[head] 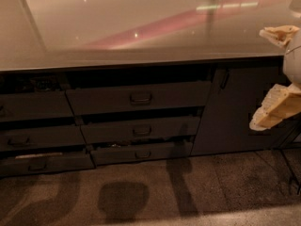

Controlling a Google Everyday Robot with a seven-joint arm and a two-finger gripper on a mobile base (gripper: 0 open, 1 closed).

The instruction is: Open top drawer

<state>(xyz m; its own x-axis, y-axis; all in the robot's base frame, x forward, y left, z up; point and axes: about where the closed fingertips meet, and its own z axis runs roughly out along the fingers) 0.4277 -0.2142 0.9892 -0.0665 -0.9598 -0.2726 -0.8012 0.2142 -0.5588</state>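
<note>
The gripper hangs at the right edge, fingers spread wide and empty, before the cabinet door. The top drawer lies well to its left (handle running sideways, dead centre).
</note>
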